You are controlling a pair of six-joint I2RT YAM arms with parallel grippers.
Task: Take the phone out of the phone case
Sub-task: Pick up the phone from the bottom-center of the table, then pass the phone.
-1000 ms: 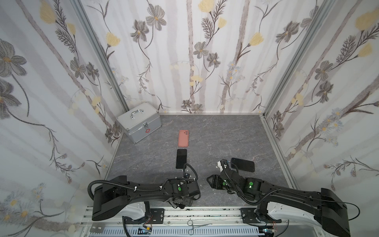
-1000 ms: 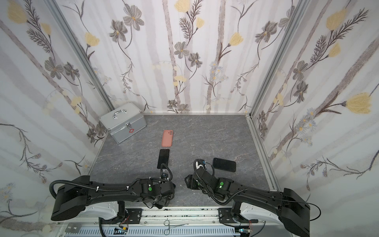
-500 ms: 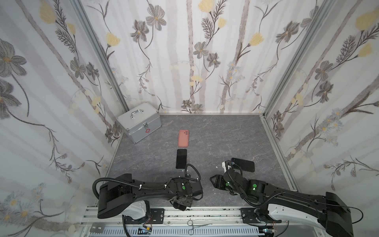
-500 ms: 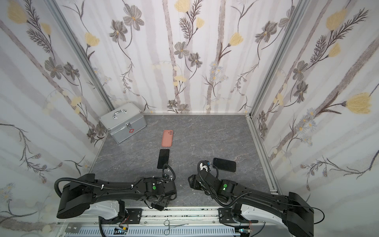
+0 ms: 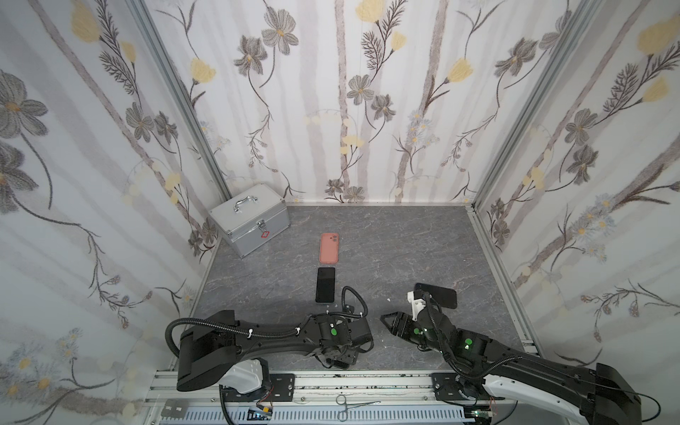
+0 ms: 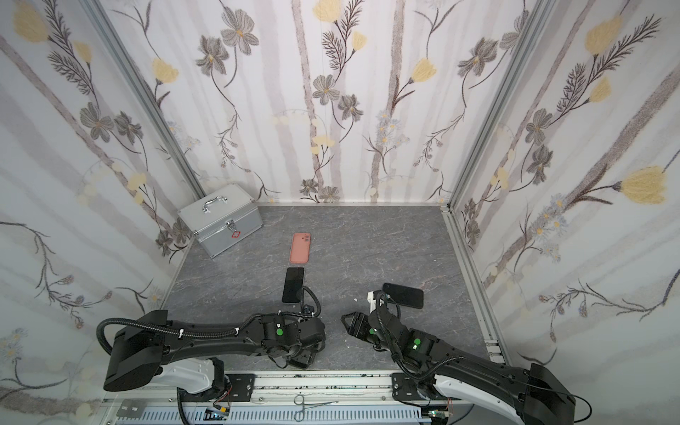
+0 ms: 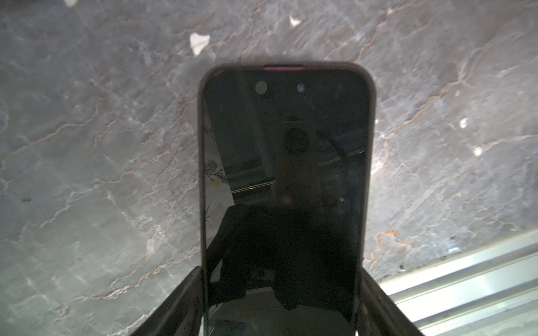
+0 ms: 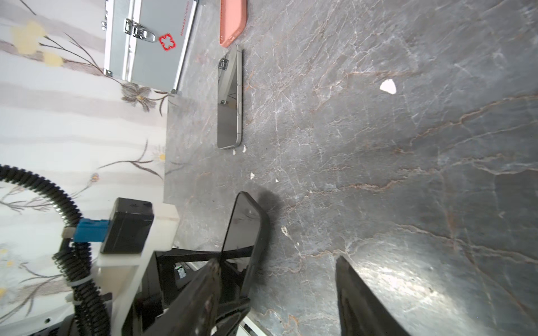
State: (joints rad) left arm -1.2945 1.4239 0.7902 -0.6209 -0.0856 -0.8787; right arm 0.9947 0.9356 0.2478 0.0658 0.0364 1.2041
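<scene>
In the left wrist view a phone in a dark phone case [image 7: 285, 163] faces the camera, screen up, with a thin red strip at its far edge. My left gripper [image 7: 281, 270] is shut on its long sides, just above the grey floor. In both top views that gripper [image 5: 342, 358] [image 6: 300, 358] is tucked under its own wrist, and the phone is hidden there. My right gripper [image 8: 276, 259] is open. The held phone [image 8: 244, 232] shows edge-on just beyond its fingertips. In a top view it [image 5: 390, 323] points left toward the left wrist.
A pink case [image 5: 328, 247] and a bare black phone [image 5: 325, 284] lie mid-floor, in a line. Another dark phone-shaped slab [image 5: 439, 295] lies right, behind the right wrist. A silver box [image 5: 250, 224] stands back left. Forceps [image 5: 353, 404] rest on the front rail [image 7: 465, 279].
The left gripper's jaws have narrowed onto the cased phone and its wrist has shifted slightly right. The right arm has drawn a little to the right; its jaws stay apart.
</scene>
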